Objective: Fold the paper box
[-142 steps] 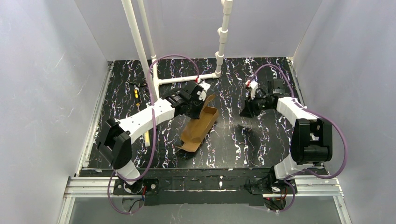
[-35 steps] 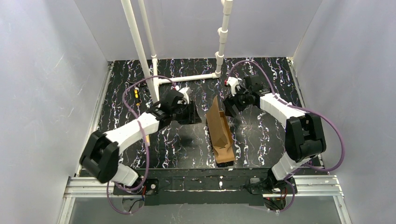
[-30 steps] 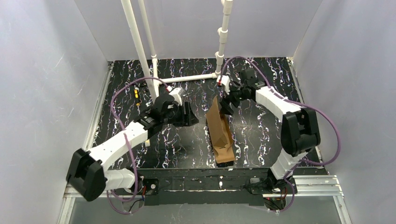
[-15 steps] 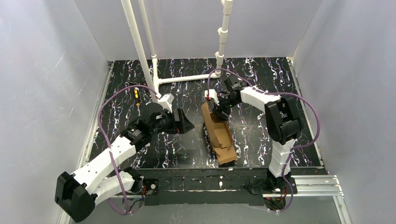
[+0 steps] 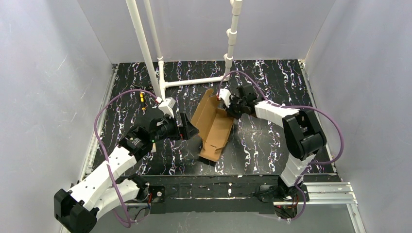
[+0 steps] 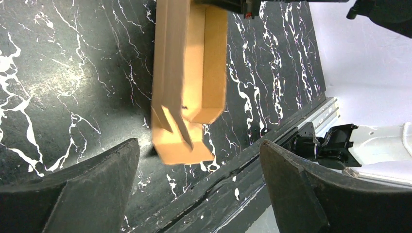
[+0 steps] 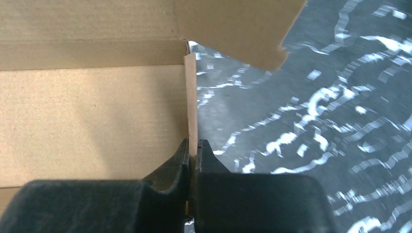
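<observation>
**Sam:** What is the biggest thing here?

**Mia:** The black table with white squiggly lines (image 5: 265, 145). Plain white walls stand all round it. Tall white plastic pipes (image 5: 142, 43) go up from the upper left of the table. Seen from above, they hide a strip of it.

**Sam:** Where is the brown cardboard paper box (image 5: 214, 128)?

**Mia:** In the middle of the table, lying half open between the two arms. One flap sticks up at its upper end.

**Sam:** Is anything in front of it?

**Mia:** Yes, the right gripper (image 5: 229, 110) covers its upper right edge. Its black fingers are pinched tight on a thin cardboard wall of the box.

**Sam:** And the left gripper (image 6: 198, 144)?

**Mia:** It is just left of the box and not touching it. Its fingers are spread wide and hold nothing. Nothing sits between them and the box.

**Sam:** Anything smaller?

**Mia:** Some small yellow bits (image 5: 141, 97) lie at the upper left of the table by the pipes, well apart from the box.
</observation>
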